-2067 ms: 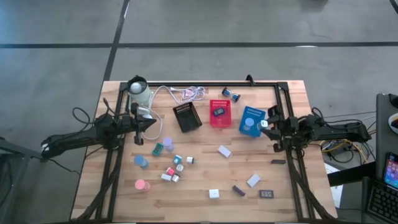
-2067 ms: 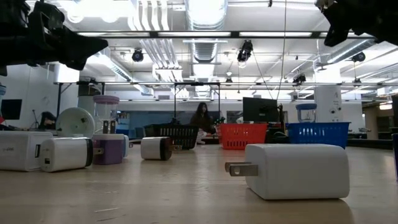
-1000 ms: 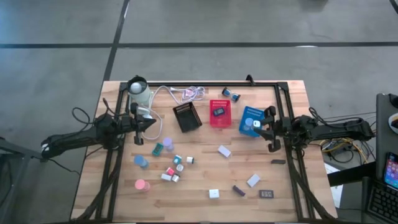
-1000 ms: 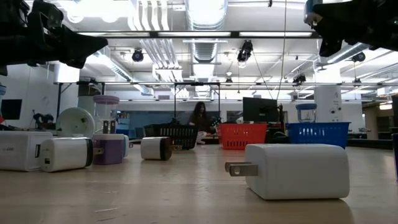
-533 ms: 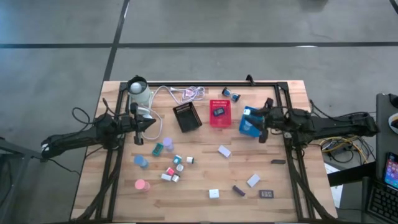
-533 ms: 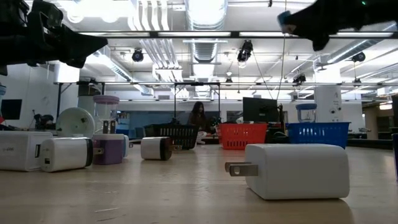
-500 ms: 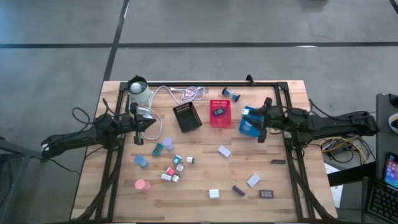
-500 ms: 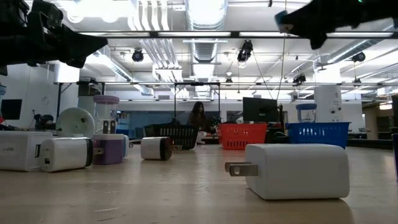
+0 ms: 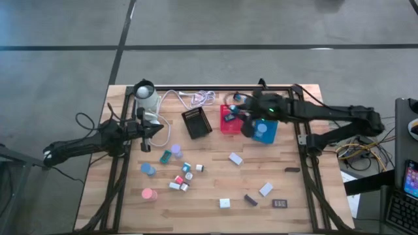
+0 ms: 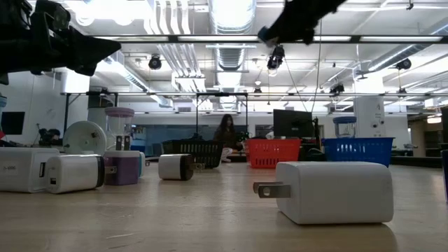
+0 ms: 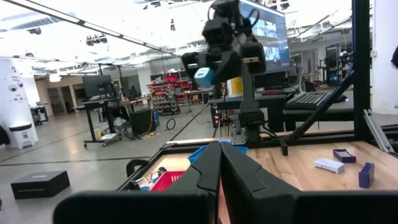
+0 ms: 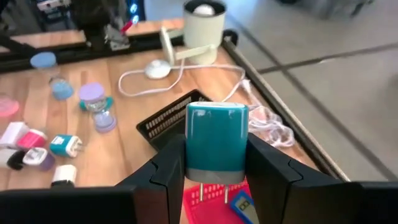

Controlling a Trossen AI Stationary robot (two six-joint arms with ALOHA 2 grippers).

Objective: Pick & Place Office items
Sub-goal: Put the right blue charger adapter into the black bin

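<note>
High view, going from left to right: the left gripper [image 9: 159,131] is hanging over the table's left side with its fingers pressed together on nothing, waiting beside a cream cylindrical canister [image 9: 147,99]. Loose office items are lying in a cluster below it on the wooden table [image 9: 209,189]: a small clear jar with a lavender lid, one with a blue lid, one with a pink lid and several small white and teal plug blocks [image 9: 185,171].

Next come three small mesh trays in a row. The black mesh tray [image 9: 196,122] is tilted, and I cannot tell whether anything is in it. The red mesh tray [image 9: 228,123] is holding a small dark and blue piece. The blue mesh tray [image 9: 264,131] is holding a pale round item.

The right gripper [image 9: 236,108] is reaching across from the right and hovering over the red tray. In the right wrist view its fingers [image 12: 268,163] are clamping a teal rounded plug block [image 12: 217,143], prongs pointing down, with the red tray directly below.

The carry step is still under way; the next move likely calls for lowering over the chosen tray and spreading the fingers to drop the block inside its walls. More white blocks [image 9: 236,158] and dark rectangles [image 9: 280,203] are waiting on the table's right half.
</note>
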